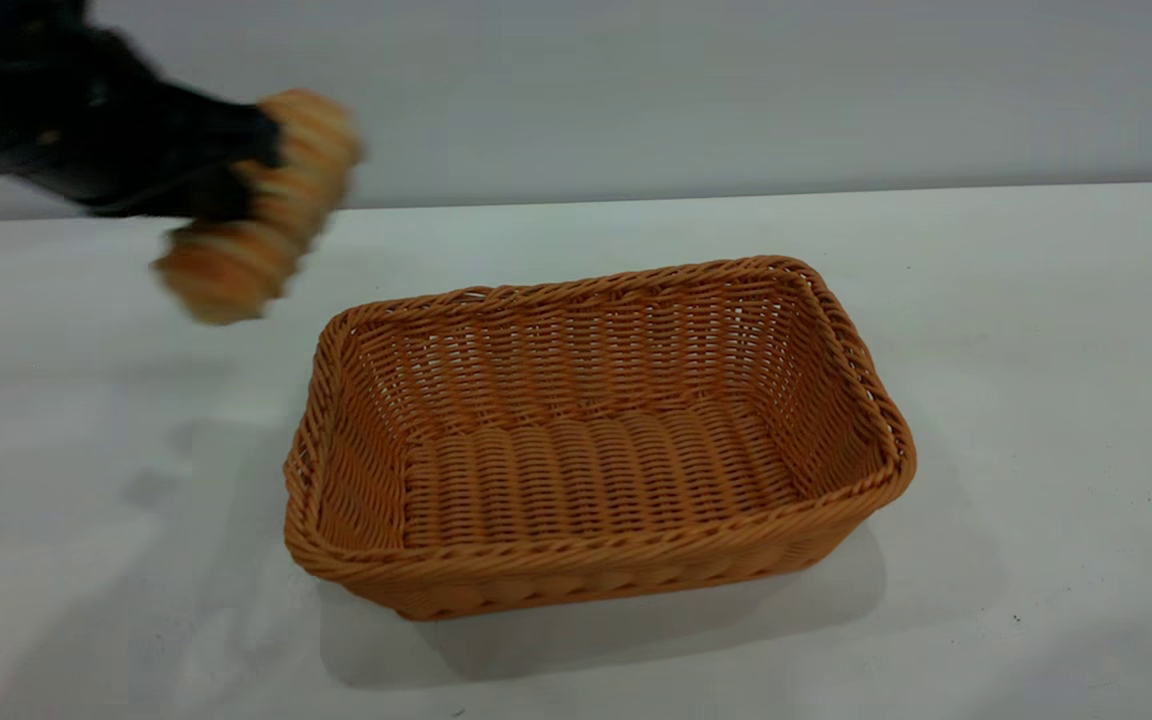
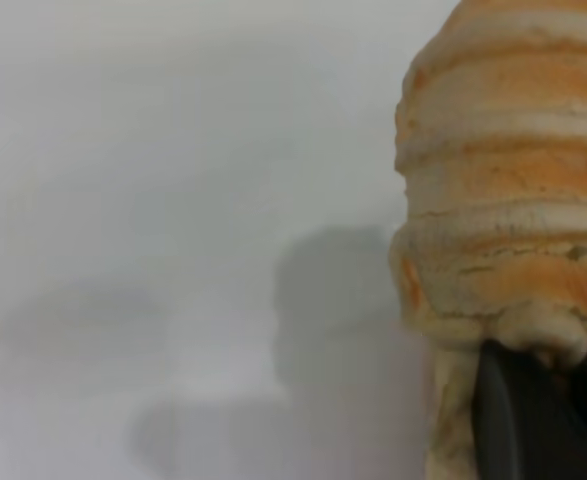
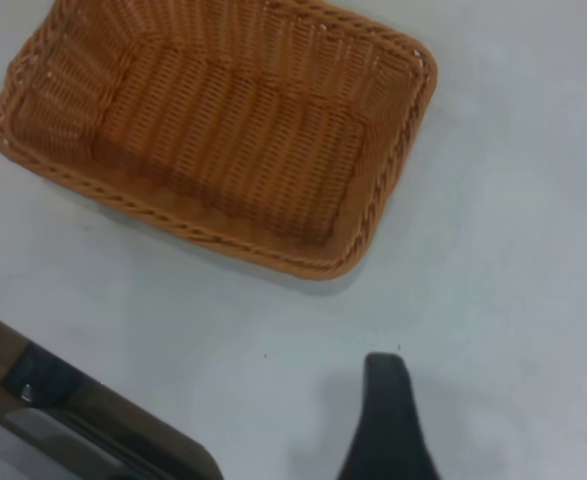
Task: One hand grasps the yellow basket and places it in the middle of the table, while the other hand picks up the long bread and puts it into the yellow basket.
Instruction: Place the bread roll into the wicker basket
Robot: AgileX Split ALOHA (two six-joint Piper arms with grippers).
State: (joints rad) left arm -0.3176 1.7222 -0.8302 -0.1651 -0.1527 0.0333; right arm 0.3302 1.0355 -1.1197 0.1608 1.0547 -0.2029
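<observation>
Exterior view showed the yellow basket (image 1: 598,440) resting near the middle of the table (image 1: 1036,400), nothing inside it. Farther back, toward the far left corner, the left gripper (image 1: 261,175) was clamped on the long bread (image 1: 256,210), holding it in the air above the tabletop, beside the basket's far left corner and apart from it. From the right wrist, one fingertip (image 3: 388,420) of the right gripper hung over bare table off the basket's rim (image 3: 373,215); the gripper was open.
</observation>
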